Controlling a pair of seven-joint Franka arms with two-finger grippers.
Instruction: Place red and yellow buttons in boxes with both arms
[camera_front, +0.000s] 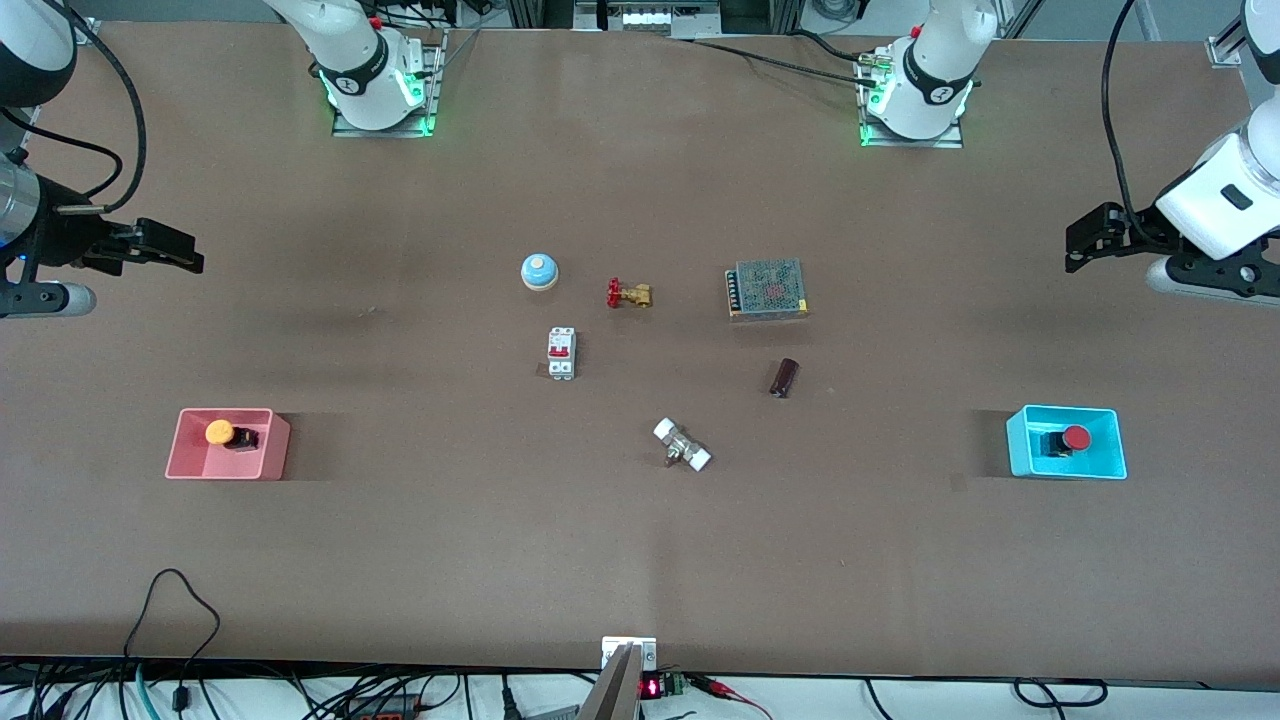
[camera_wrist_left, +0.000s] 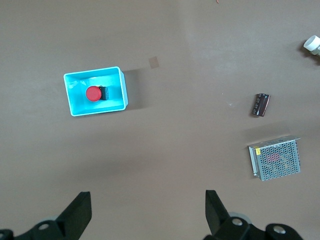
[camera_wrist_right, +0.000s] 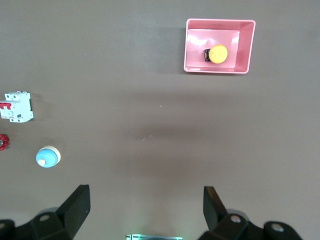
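Wide brown table (camera_front: 640, 560) under even light; black cables (camera_front: 170, 640) trail along its near edge.

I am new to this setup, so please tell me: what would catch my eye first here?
Two bright boxes: the pink box at the right arm's end holds the yellow button, the cyan box at the left arm's end the red button. Both the left gripper and right gripper hang open, empty.

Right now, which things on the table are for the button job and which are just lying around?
For the job:
red button
yellow button
cyan box
pink box

Just lying around:
bell
brass valve
breaker switch
metal mesh box
dark cylinder
white fitting
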